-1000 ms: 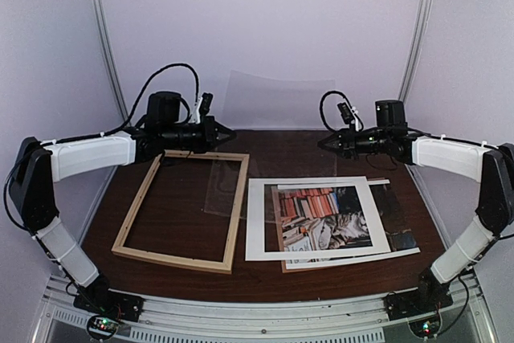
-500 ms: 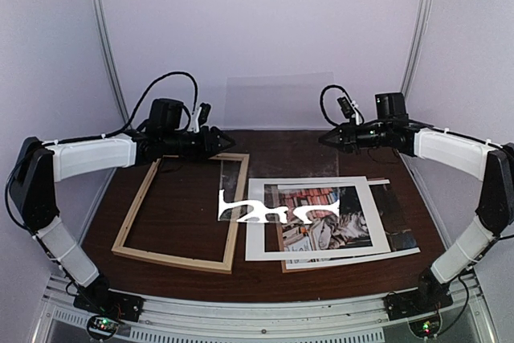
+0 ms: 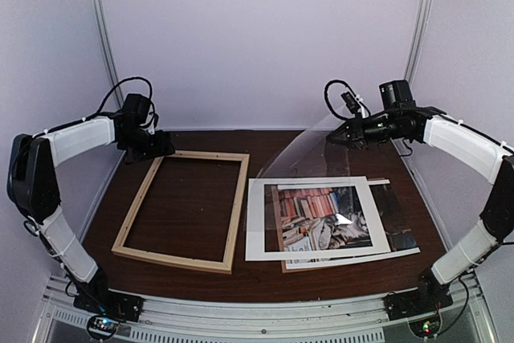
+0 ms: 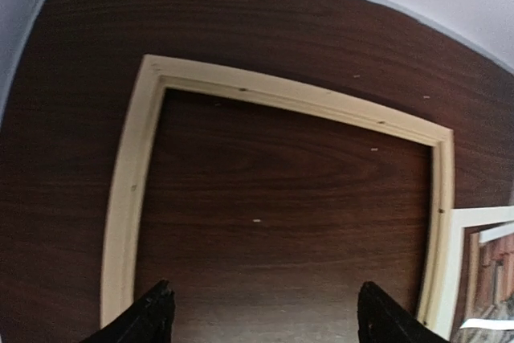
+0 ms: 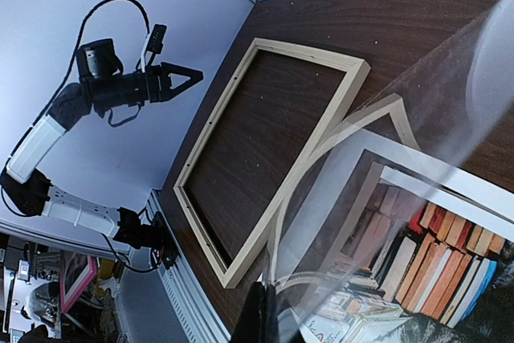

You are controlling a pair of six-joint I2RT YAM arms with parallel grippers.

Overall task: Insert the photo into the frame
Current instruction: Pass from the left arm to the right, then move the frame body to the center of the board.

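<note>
The pale wooden frame (image 3: 236,208) lies flat on the left half of the table with nothing inside it. To its right lies the photo (image 3: 321,218), face up, a cat and orange books inside a wide white border. My left gripper (image 3: 163,150) hovers open and empty beyond the frame's far left corner; in the left wrist view its fingers (image 4: 152,317) spread over the frame (image 4: 132,174). My right gripper (image 3: 332,137) is shut on a clear sheet (image 3: 309,154), which hangs curved above the photo. Through the sheet (image 5: 450,94) I see the photo (image 5: 438,251) and frame (image 5: 309,50).
Under the photo lie more flat sheets: a brown board edge (image 3: 283,264) and a dark sheet (image 3: 399,218) poking out to the right. White walls enclose the table on three sides. The arm bases sit on the metal rail (image 3: 257,315) at the near edge.
My left gripper opened, let go of the clear sheet and pulled back to the left. The sheet now hangs from the right gripper alone and has swung over to the right.
</note>
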